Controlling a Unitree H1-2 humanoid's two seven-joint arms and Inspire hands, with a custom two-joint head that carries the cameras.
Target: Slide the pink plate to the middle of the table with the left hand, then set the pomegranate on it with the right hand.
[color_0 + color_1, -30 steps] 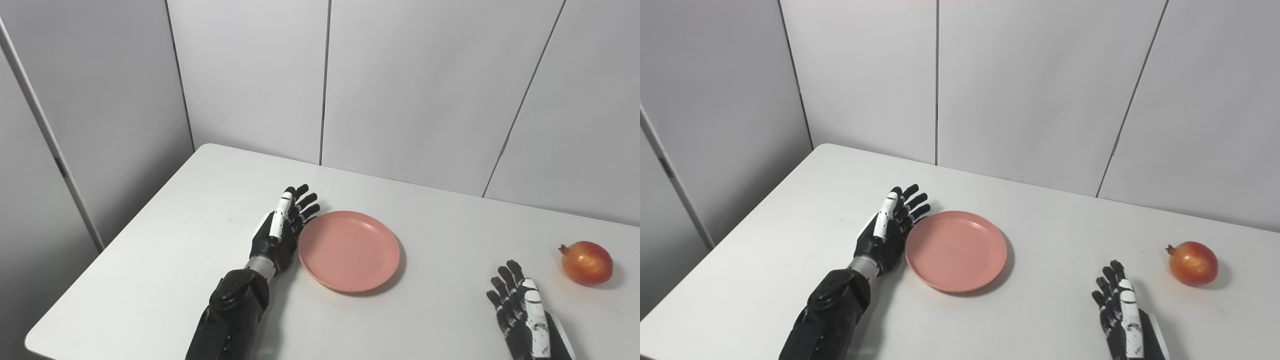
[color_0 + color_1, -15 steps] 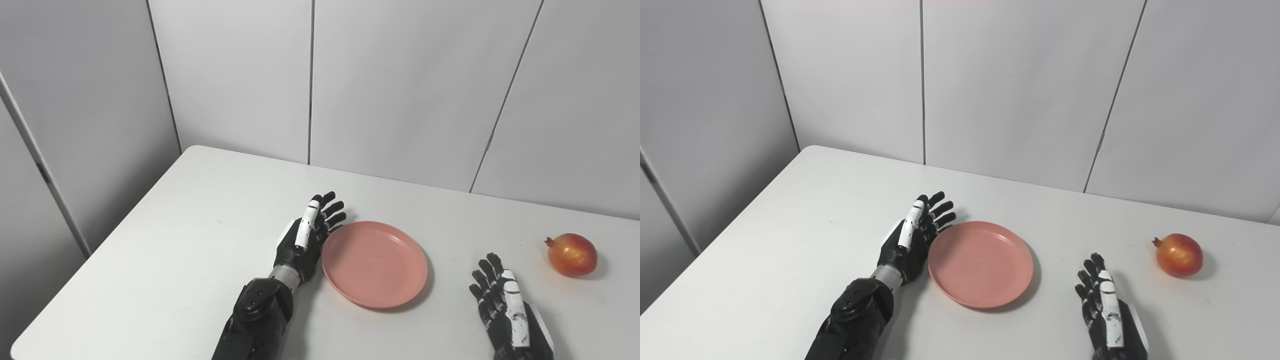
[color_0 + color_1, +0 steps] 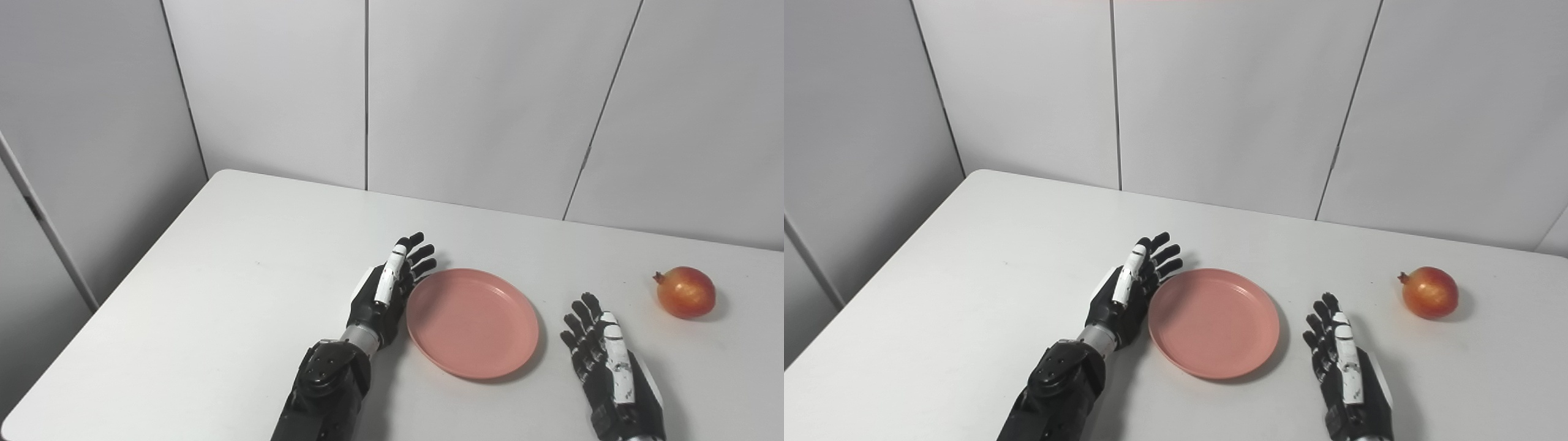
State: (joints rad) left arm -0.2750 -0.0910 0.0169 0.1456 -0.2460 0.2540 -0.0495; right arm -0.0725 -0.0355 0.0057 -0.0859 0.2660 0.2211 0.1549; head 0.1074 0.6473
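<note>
A pink plate (image 3: 472, 321) lies flat on the white counter (image 3: 233, 269), a little right of centre and in the lower half of the frame. Its shallow well faces up and nothing lies in it.

The left hand (image 3: 387, 291) stands on edge along the plate's left rim, its arm rising from the bottom edge of the picture. The palm is turned toward the plate, and the fingers (image 3: 422, 254) are straight and slightly fanned, pointing toward the upper right. It grips nothing. The side of the hand sits right against the rim; whether it truly touches the rim I cannot tell from here.

The right hand (image 3: 609, 364) sits low over the counter in the lower right of the frame, just beside the plate's right edge but clear of it. Its palm faces left toward the plate, its fingers are spread and stretched away from the robot, and it holds nothing.

The pomegranate (image 3: 685, 291) rests on the counter at the right side of the frame, higher in the picture than the right hand and well apart from the plate. Its little crown points left. A short stretch of bare counter separates it from the right hand's fingertips.

Behind the counter, pale grey wall panels (image 3: 478, 92) fill the upper half of the frame.
</note>
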